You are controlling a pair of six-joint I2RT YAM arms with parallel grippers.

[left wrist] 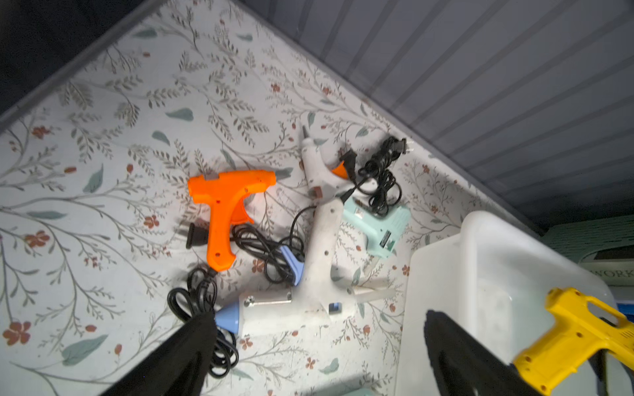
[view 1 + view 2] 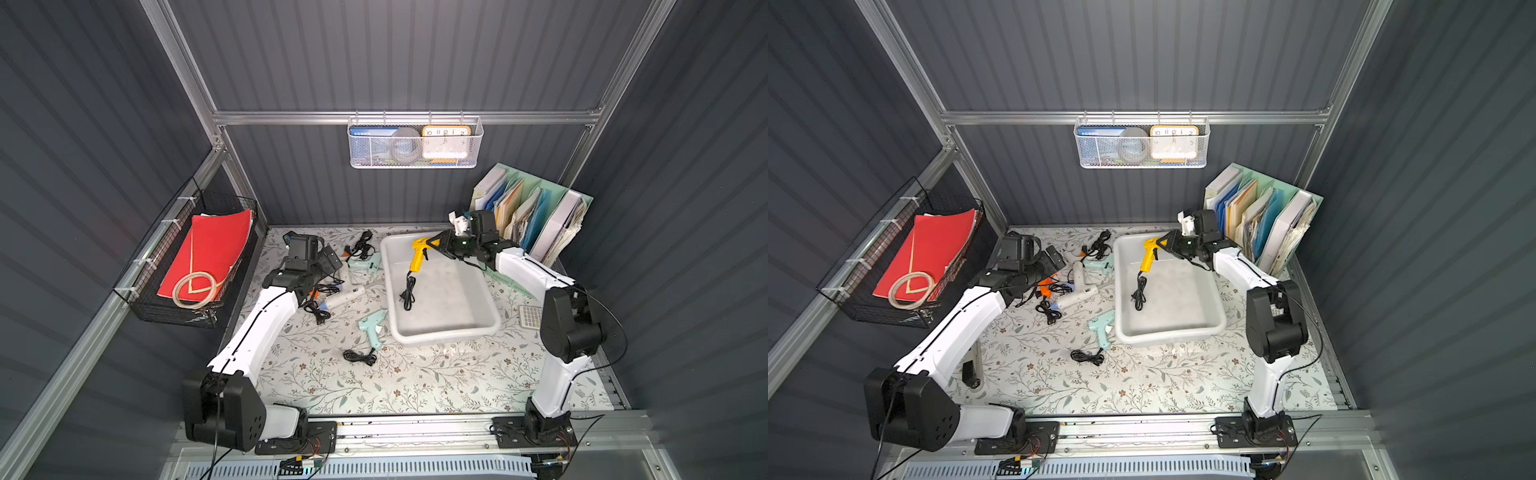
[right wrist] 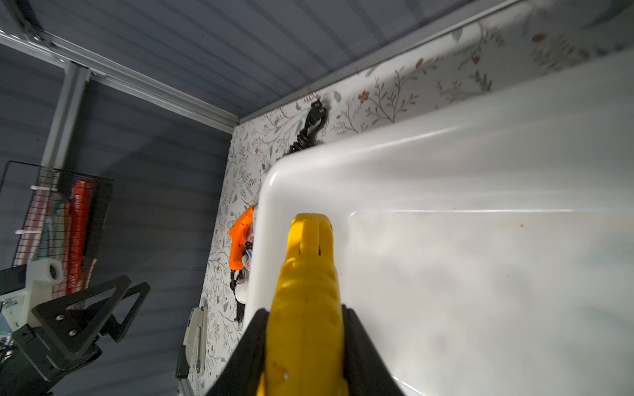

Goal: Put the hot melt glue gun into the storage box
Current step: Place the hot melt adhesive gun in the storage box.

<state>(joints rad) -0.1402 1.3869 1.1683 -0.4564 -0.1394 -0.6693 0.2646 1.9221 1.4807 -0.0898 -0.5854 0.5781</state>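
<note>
At the far left, one black wire basket is hanging on the side wall. To its right, the left gripper is hovering over the left part of the counter with its fingers spread wide and nothing between them. Six glue guns are showing in all: one orange glue gun, two white glue guns, two mint glue guns and one yellow glue gun. The left wrist view is showing the orange one in full, lying flat among black cords, while in both top views the left arm is hiding most of it. Right of the pile, the single storage box is sitting on the counter. The right gripper is pinching the yellow glue gun over the box's far left corner; the right wrist view is showing a finger pressing on each side of the barrel. Its barrel is running roughly left to right, the free end pointing left, the handle slanting down toward the near side, and its bundled cord is hanging over the box floor. One white mesh basket is hanging on the far wall, and one file organizer and one calculator are sitting at the right.
</note>
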